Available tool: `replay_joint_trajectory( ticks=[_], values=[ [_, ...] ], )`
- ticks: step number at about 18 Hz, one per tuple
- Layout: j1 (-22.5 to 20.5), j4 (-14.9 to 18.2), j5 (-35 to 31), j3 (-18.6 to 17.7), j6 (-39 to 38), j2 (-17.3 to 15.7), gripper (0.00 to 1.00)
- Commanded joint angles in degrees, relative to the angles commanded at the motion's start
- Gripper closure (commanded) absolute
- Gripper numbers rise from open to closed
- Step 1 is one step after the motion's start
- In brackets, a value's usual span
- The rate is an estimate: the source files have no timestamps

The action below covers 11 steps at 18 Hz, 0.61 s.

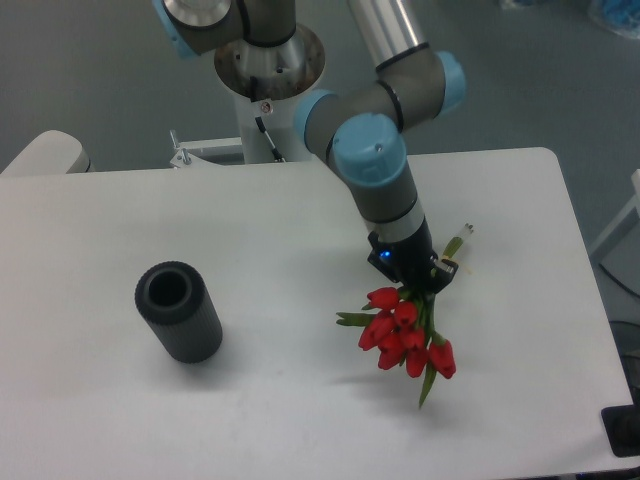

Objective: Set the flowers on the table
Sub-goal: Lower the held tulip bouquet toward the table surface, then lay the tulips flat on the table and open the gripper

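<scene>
Camera view: my gripper [428, 283] is clamped on the flowers [405, 335] above the table [270, 230]; the vase [178, 311] stands upright, its inside dark.

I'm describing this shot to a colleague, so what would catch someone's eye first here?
The bunch of red flowers, clamped in the gripper and hanging blooms down right of the middle of the white table. Next, the dark ribbed vase, standing empty at the left, well apart from them.
</scene>
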State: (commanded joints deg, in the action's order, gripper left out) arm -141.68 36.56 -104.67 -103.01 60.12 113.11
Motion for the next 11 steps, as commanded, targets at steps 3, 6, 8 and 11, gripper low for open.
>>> replay_joint_trajectory(
  ticks=[3, 6, 8, 11],
  values=[
    [1.7, 0.0, -3.2, 0.0, -0.3, 1.8, 0.88],
    [2.3, 0.1, -4.1, 0.0, -0.3, 2.3, 0.86],
    [2.6, 0.1, -4.1, 0.1, -0.4, 3.0, 0.83],
    [3.2, 0.1, -4.2, 0.0, -1.0, 3.3, 0.67]
  ],
)
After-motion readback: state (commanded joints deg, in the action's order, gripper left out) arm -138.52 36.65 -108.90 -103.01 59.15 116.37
